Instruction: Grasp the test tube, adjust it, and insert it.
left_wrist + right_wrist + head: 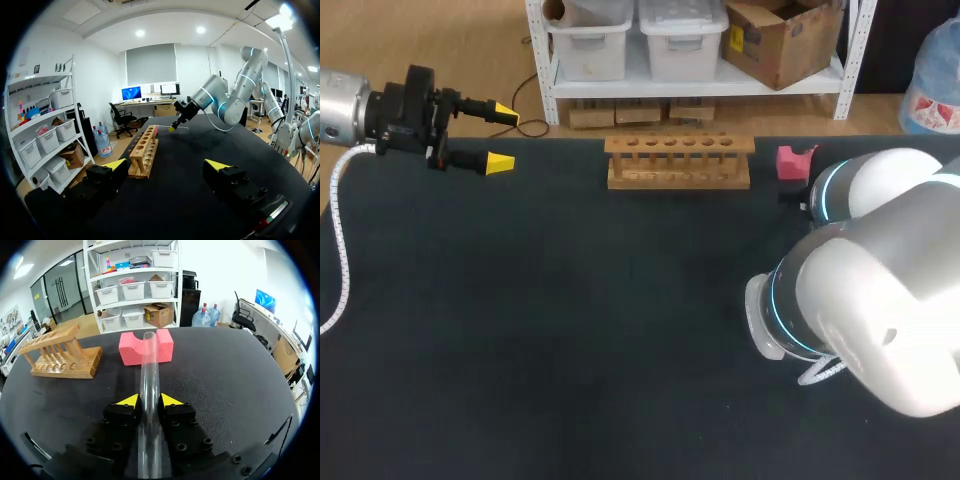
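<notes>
A clear glass test tube [149, 365] lies lengthwise between the yellow-tipped fingers of my right gripper [149, 401], which is shut on it. The tube's far end points toward a pink foam block [165, 346] just ahead. The wooden test tube rack [62, 357] stands off to the side with its holes empty. In the head view the rack [679, 160] sits at the table's far middle, with the pink block [795, 162] to its right. My right arm's body hides its gripper there. My left gripper [502, 138] is open at the far left, holding nothing.
In the left wrist view my left gripper [166, 165] stands open above the dark table [190, 200]. The rack [144, 152] is ahead of it, and my right gripper [173, 127] is beyond the rack. A white cable [340, 250] hangs by the left arm.
</notes>
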Available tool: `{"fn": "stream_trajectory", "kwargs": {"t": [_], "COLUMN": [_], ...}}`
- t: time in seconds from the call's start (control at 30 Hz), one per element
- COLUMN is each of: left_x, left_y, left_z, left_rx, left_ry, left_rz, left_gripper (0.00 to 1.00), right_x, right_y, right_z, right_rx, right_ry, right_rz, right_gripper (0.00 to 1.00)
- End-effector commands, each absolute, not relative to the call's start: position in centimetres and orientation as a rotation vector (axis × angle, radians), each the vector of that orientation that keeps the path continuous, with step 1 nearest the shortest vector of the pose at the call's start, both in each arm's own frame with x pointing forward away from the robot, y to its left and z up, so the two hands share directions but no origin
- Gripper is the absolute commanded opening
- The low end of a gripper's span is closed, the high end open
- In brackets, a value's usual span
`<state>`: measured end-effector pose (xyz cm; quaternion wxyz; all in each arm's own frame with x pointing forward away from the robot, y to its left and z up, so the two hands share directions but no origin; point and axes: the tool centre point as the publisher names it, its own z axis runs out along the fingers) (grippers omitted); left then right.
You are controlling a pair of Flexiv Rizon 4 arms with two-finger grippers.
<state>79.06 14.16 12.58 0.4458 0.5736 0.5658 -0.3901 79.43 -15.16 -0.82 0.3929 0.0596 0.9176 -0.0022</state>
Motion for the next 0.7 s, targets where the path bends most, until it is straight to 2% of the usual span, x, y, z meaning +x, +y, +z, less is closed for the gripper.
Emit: {"fn": "stream_trajectory", "kwargs": {"t": [0.03, 0.7], "left_x": [78.9, 78.9], "left_y": [14.1, 14.1], "left_z": [12.5, 12.5], "left_rx": [1.418, 1.418], "left_ry": [1.401, 1.401], "left_rz": [-0.961, -0.961], "left_gripper": [1.0, 1.0], "right_x": [79.0, 77.6], "right_y": [-14.6, -10.2], "right_z": [0.3, 6.7], "right_rx": [0.166, 0.275], "right_ry": [2.33, 2.297], "right_rz": [-0.042, -0.102], "right_gripper": [0.0, 0.0]}}
